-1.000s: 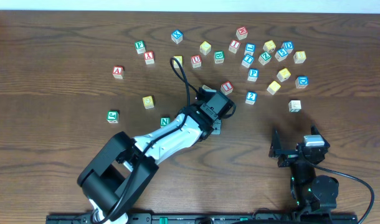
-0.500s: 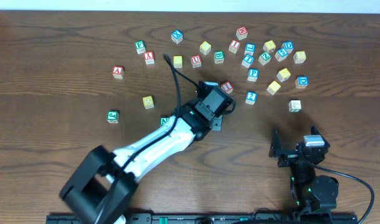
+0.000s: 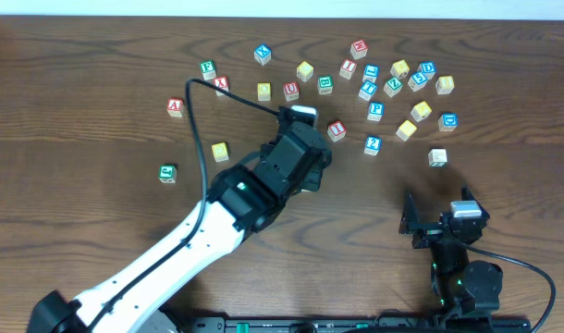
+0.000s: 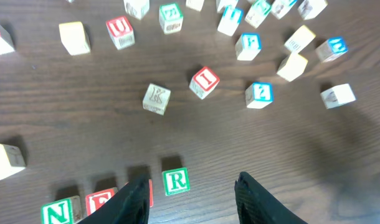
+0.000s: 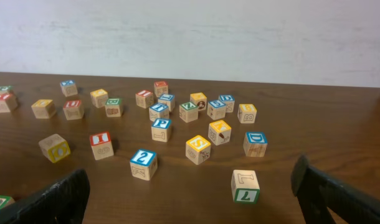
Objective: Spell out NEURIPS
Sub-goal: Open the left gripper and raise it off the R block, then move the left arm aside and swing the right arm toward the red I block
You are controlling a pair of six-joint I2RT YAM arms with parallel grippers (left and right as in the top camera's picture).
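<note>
In the left wrist view a row stands at the bottom: green N [image 4: 58,211], red E [image 4: 99,202], a red cube whose letter my left finger hides, then green R [image 4: 175,181]. My left gripper [image 4: 193,200] hovers open over the row's right end, with nothing between its fingers. Red I [image 4: 204,82] [image 3: 337,130] lies farther back, and a red U [image 3: 290,90] farther still. Blue P [image 3: 375,110] and yellow-faced S [image 5: 198,148] sit in the right cluster. My right gripper [image 5: 190,205] [image 3: 439,227] rests open at the near right. The left arm hides the row from overhead.
Several loose letter cubes are scattered across the back and right: a K cube [image 4: 156,98], a blue 2 [image 5: 144,163], a green 7 [image 5: 245,185], a blue D [image 5: 255,143]. More lie at the left, among them a red A [image 3: 175,105] and a green cube [image 3: 167,172].
The left arm has lifted its gripper almost straight up, and now covers the N seen earlier. The right arm has not moved.
</note>
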